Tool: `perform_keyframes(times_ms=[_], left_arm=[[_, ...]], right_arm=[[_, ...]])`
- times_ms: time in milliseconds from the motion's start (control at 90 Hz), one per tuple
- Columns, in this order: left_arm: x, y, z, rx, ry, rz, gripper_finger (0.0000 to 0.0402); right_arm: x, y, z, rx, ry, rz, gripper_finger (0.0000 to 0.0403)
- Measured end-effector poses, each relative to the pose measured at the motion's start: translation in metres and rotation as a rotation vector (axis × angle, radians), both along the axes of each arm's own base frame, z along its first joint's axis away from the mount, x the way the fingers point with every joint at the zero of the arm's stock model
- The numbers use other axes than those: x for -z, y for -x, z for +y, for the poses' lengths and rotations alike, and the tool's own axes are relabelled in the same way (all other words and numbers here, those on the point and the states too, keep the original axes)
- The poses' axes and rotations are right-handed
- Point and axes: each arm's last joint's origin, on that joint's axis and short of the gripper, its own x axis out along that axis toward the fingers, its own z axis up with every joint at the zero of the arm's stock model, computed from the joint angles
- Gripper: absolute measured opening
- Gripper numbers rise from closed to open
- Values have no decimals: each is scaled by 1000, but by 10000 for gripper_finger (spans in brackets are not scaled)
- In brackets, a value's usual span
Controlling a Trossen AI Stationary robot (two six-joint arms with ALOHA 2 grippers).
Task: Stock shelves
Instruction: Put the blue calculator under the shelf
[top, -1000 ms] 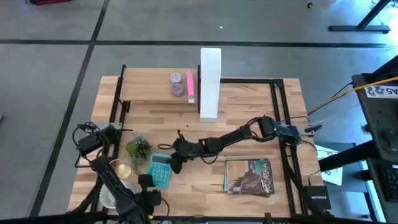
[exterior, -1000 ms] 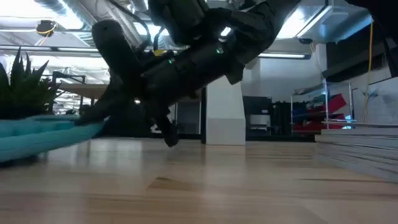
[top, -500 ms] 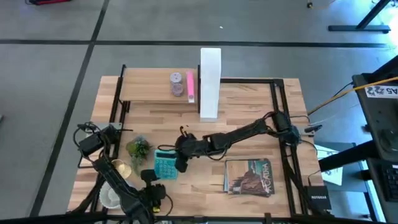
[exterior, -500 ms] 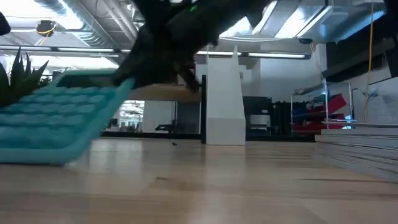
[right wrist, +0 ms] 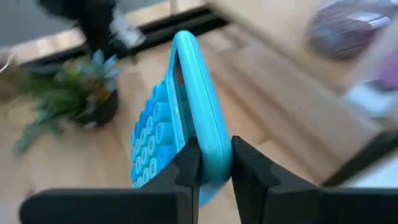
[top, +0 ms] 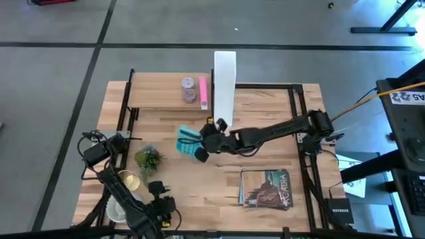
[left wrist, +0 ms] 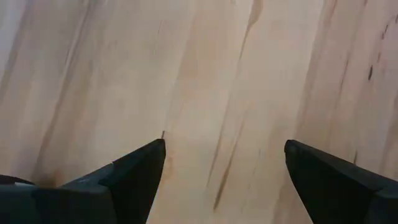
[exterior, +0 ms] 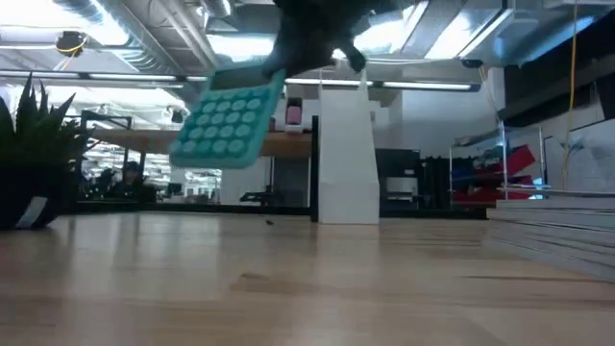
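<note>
Right gripper [top: 202,147], fingers closed on the edge of a teal calculator [top: 189,142], which it holds tilted in the air above the tabletop [top: 265,113]; the low view shows the calculator [exterior: 227,121] clear of the surface, keys facing the camera. Beyond the gripper stands the shelf [top: 159,98], a raised light-wood plank on a black frame, bearing a small purple-grey jar [top: 189,91] and a pink object [top: 203,93]. Just beside the shelf stands the upright white file box [top: 224,86]. On the calculator's far side from the arm sits a small potted plant [top: 147,158]; nearer the front edge, beside the arm, lies a book [top: 265,188]. Left gripper [left wrist: 224,180], fingers spread wide, hangs over bare wood at the table's front-left corner.
</note>
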Motion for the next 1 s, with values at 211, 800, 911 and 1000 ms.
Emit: perform_keyframes(times_ms=[211,800,911,1000], left_arm=[[-2,7,-6,-1,-13,-79,313],[-4,6,-6,-5,-45,-155,313],[-4,6,-6,2,-52,-158,313],[-4,6,-6,2,-53,-159,313]], right_arm=[[23,32,0,-7,-117,-122,42],[104,72,62,362,-308,-533,42],[126,62,64,419,-332,-576,42],[133,46,59,467,-343,-610,42]])
